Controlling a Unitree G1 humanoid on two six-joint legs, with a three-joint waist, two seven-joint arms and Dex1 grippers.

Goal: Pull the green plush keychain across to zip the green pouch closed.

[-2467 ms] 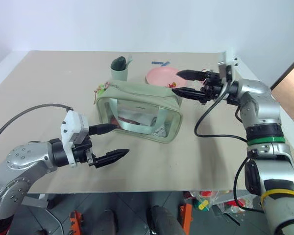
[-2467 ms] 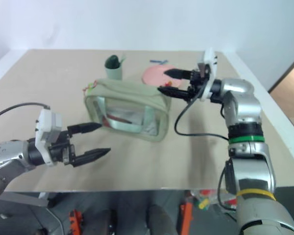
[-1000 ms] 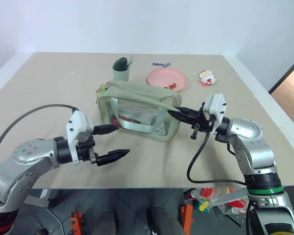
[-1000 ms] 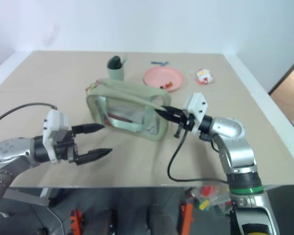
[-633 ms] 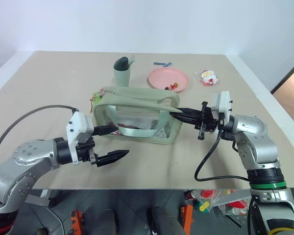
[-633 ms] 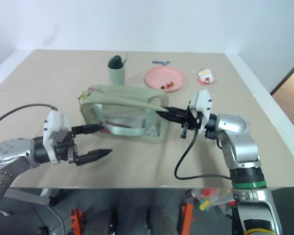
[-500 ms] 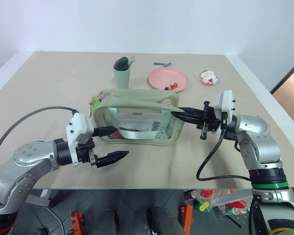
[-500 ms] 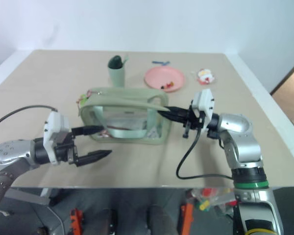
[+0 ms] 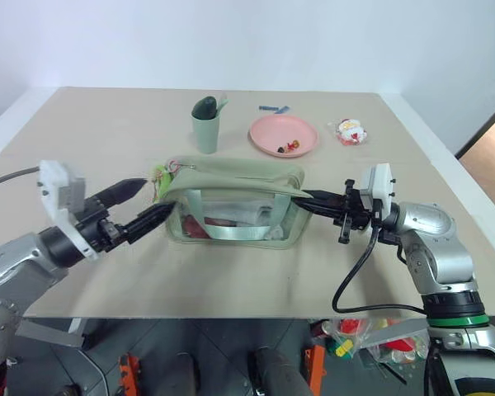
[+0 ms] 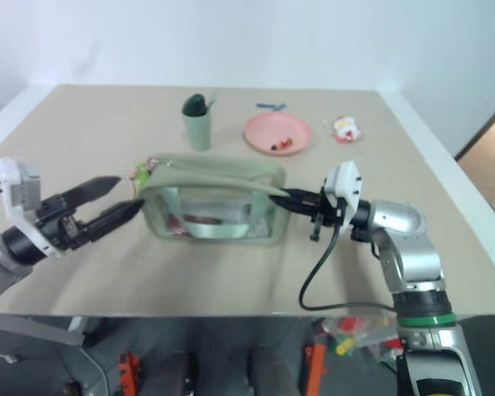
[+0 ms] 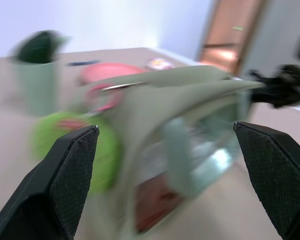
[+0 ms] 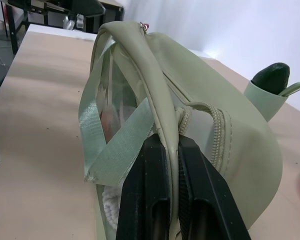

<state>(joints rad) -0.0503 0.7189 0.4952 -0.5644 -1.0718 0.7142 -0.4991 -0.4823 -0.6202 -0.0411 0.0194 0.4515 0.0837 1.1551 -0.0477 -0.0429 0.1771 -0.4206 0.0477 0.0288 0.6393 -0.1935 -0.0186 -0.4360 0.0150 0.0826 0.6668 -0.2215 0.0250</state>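
Left gripper [image 9: 140, 203] spread wide, holding nothing, tips right at the pouch's left end, flanking the green plush keychain [image 9: 159, 176]. Right gripper [image 9: 307, 200] clamped shut on the fabric edge at the right end of the green pouch [image 9: 231, 198], bracing it.

Pouch standing upright mid-tabletop, long side toward the near edge, clear window [image 9: 231, 216] facing front, strap [image 9: 235, 232] hanging across it. Keychain dangling off the pouch's top left corner, little red-pink trim beside it; seen lime green and blurred between the left fingers [image 11: 75, 185] in the left wrist view. Zipper track [image 12: 217, 135] running along the top in the right wrist view; how much of it remains unzipped, cannot tell.

Toward the far edge: pale green cup [image 9: 205, 130] with a dark object inside, pink plate [image 9: 283, 134], small red-and-white packet [image 9: 350, 130], small blue bit [image 9: 272, 108].

Step in hand, likely: lining up to grab the keychain, not yet gripped. Next move probably needs closing the left fingers on the plush ball, then pulling it along the top toward the right end while the right side keeps the pouch pinned. Risk: pouch dragging or tipping if the brace slips; soft ball squirming out of a shallow pinch.
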